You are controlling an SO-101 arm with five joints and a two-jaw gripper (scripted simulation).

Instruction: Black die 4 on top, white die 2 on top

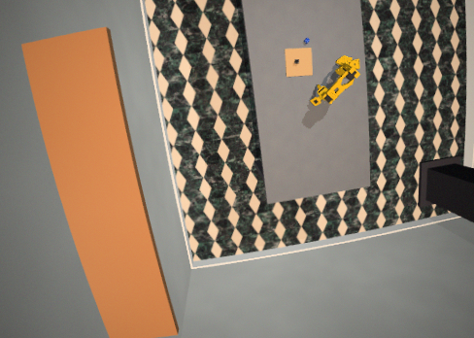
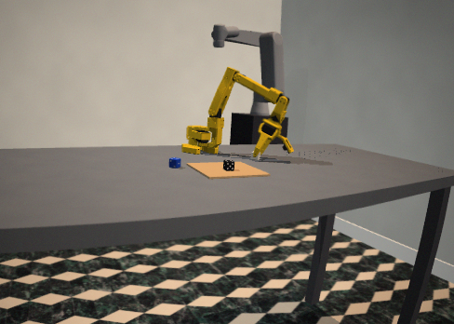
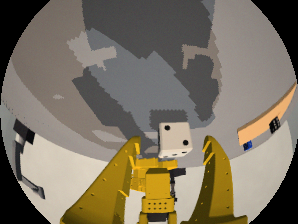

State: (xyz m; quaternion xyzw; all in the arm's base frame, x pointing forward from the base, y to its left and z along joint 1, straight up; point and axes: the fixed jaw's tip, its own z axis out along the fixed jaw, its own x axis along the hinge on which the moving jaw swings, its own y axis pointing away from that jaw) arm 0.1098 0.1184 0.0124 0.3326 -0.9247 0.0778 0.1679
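Note:
The white die (image 3: 175, 139) stands on the table off the mat; in the exterior view only a bit of it shows beside a fingertip. Its large face towards the wrist camera shows two pips. My gripper (image 1: 318, 95) (image 2: 273, 155) (image 3: 173, 138) is open, its jaws low on either side of the white die with gaps in the wrist view. The black die (image 1: 296, 61) (image 2: 229, 165) (image 3: 274, 125) sits on the tan mat (image 1: 291, 71) (image 2: 211, 173) (image 3: 260, 124); its top number is too small to read. The blue die (image 1: 306, 41) (image 2: 175, 162) (image 3: 247, 145) lies off the mat.
The grey table (image 1: 311, 152) (image 2: 116, 193) carries the mat, dice and my arm's base. The mat lies flat. The blue die is just beyond one mat edge. A grey robot arm (image 2: 272, 62) stands behind the table.

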